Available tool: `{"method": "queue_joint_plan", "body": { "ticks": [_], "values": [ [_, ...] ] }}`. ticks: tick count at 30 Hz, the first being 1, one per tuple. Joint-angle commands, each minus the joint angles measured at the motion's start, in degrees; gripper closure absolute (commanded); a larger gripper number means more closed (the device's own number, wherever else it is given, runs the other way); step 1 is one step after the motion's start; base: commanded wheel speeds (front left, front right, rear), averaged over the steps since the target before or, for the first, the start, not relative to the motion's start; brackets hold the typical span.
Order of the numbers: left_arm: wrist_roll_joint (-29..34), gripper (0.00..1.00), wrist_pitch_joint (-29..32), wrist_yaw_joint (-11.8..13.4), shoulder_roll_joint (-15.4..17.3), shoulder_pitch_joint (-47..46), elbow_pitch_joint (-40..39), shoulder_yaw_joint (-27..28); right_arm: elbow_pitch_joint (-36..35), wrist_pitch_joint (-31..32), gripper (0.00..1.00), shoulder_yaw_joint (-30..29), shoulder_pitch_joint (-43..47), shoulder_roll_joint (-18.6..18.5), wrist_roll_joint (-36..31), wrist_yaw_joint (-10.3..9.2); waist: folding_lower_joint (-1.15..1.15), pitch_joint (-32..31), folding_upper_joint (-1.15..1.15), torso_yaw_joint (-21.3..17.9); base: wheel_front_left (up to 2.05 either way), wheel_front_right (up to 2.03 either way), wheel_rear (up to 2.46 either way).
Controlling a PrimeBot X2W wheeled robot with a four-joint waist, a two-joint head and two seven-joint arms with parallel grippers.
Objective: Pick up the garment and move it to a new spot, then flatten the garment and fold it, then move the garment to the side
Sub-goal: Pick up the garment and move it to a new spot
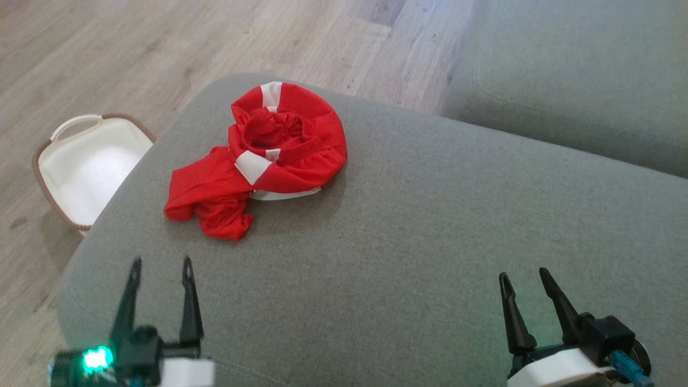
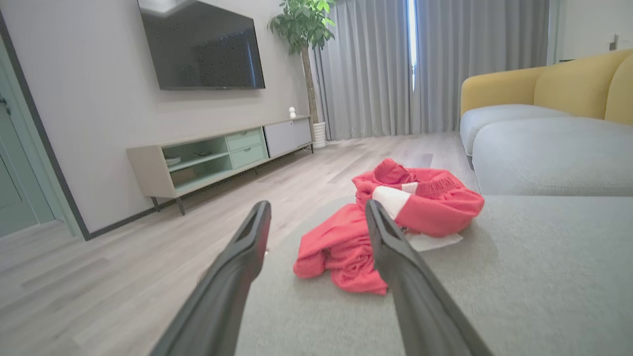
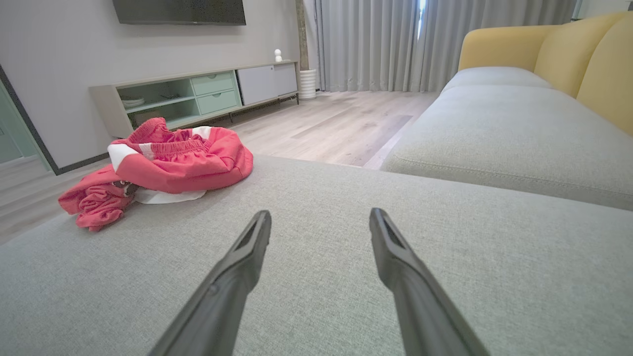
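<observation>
I see the red garment (image 1: 263, 156) crumpled on the grey cushion (image 1: 408, 236), far left. My left end effector (image 1: 161, 262) and right end effector (image 1: 522, 273) hover wide open, holding nothing.

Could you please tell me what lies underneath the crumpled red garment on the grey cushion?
The red garment lies on the grey cushion. A white edge peeks out beneath it, perhaps its own lining. Anything else under the heap is covered.
</observation>
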Motion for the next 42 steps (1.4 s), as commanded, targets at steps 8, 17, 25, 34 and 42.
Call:
{"method": "queue_joint_plan", "body": {
  "ticks": [8, 17, 25, 34, 42],
  "values": [
    [2.0, 0.0, -0.5, -3.2, 5.7, -21.1, -3.2, 1.3, -2.8, -0.6, 0.0, -1.4, -4.6, -0.6, -4.0, -0.04, 0.0, 8.9, 0.0, -1.4, 0.0, 0.0, 0.0],
    [1.6, 0.0, 10.0, -10.3, 6.3, -46.6, 12.6, -2.0, -5.0, -0.6, 0.0, -2.2, -9.3, -4.1, -7.9, -0.04, 0.0, 19.3, 0.0, -4.1, 0.0, 0.0, 0.0],
    [-1.0, 0.0, 24.2, -14.2, 6.2, -64.3, 37.9, -2.1, -7.7, -0.6, 0.0, -1.8, -11.6, -8.9, -7.7, -0.04, 0.0, 26.0, 0.0, -7.4, 0.0, 0.0, 0.0],
    [0.6, 1.0, 27.3, -12.6, 7.6, -68.0, 52.9, -4.1, -8.1, -0.6, 0.0, -1.6, -11.4, -9.8, -7.5, -0.04, 0.0, 27.0, 0.0, -8.7, 0.0, 0.0, 0.0],
    [4.6, 1.0, 17.8, -11.0, 9.8, -71.5, 54.5, -8.4, -7.0, -0.6, 0.0, -0.3, -11.3, -8.7, -7.5, -0.04, 0.0, 23.7, 0.0, -8.7, 0.0, 0.0, 0.0]
  ]
}}
